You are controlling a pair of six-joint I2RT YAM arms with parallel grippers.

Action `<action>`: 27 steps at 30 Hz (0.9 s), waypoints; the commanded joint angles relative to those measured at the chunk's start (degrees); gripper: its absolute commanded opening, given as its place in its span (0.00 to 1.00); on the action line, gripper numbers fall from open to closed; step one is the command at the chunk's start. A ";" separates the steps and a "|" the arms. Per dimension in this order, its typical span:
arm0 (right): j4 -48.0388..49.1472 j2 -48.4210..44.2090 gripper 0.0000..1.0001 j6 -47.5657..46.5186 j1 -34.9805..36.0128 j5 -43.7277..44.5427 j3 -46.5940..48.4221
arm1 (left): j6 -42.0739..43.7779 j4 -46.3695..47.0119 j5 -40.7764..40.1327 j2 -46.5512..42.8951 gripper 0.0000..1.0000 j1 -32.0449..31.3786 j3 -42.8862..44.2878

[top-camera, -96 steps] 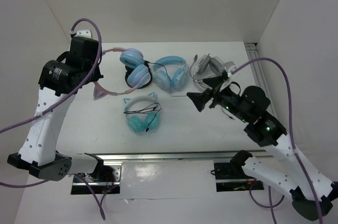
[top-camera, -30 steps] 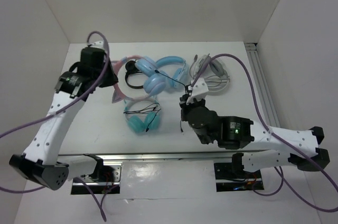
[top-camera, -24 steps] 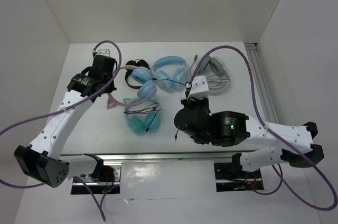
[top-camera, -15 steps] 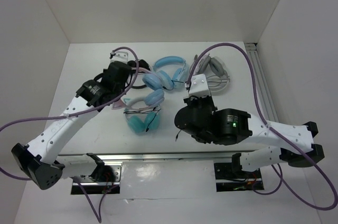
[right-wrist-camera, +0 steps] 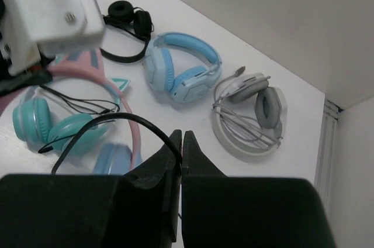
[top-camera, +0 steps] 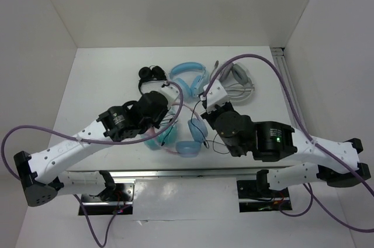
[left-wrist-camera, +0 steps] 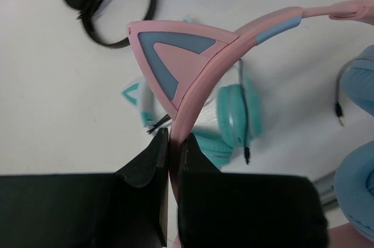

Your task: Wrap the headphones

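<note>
The headphones, with a pink cat-ear headband and light blue ear cups, hang over the front middle of the table. My left gripper is shut on the headband just below the cat ear; in the top view the left gripper is above the teal pair. My right gripper is shut on the thin black cable, which arcs left from its fingertips. From above, the right gripper sits just right of the ear cups, with the cable looping below it.
A teal cat-ear pair lies under the left arm. Small black headphones, an all-light-blue pair and a grey-white pair with its cord coiled lie along the back. Walls close in on the left, right and back.
My left gripper has carried the pink headphones from the back left to the front middle, over the teal pair. The right gripper, holding the cable, stayed just right of the headphones.
</note>
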 commanded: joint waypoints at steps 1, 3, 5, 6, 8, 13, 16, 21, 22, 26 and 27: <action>2.85 2.96 0.00 -4.55 0.49 -3.93 3.15 | 3.45 6.32 6.39 -2.84 0.00 -4.99 1.59; 4.15 3.58 0.00 -6.03 0.49 -2.80 2.54 | 3.98 5.79 7.01 -2.84 0.00 -8.24 2.82; 5.47 3.59 0.00 -6.56 0.49 -1.65 0.88 | 3.98 5.26 7.01 -2.84 0.00 -10.01 3.78; 6.00 3.59 0.00 -6.57 0.49 -0.78 0.17 | 3.98 4.74 9.28 -2.84 0.00 -10.54 4.75; 7.14 3.59 0.00 -6.57 0.49 0.63 -1.76 | 3.98 4.12 11.75 -3.45 0.00 -10.55 5.37; 10.04 1.84 0.00 -6.04 -2.84 1.35 -5.80 | 3.98 5.26 17.73 -8.28 0.00 -10.55 6.60; 11.19 1.21 0.00 -6.04 -6.89 -2.08 -7.13 | 3.98 6.49 21.24 -11.10 0.00 -10.55 6.60; 11.19 1.74 0.00 -5.42 -11.54 -4.53 -7.13 | 3.46 6.49 26.33 -12.33 0.00 -10.55 8.18; 11.19 1.74 0.00 -5.42 -11.55 -4.55 -7.13 | 3.46 6.49 26.87 -13.03 0.00 -10.55 8.19; 11.90 1.74 0.00 -4.90 -13.83 -6.66 -7.13 | 3.46 7.19 26.88 -14.61 0.00 -10.55 8.71; 12.59 1.74 0.00 -4.90 -13.84 -7.35 -7.74 | 3.46 7.72 26.88 -15.40 0.00 -10.55 8.71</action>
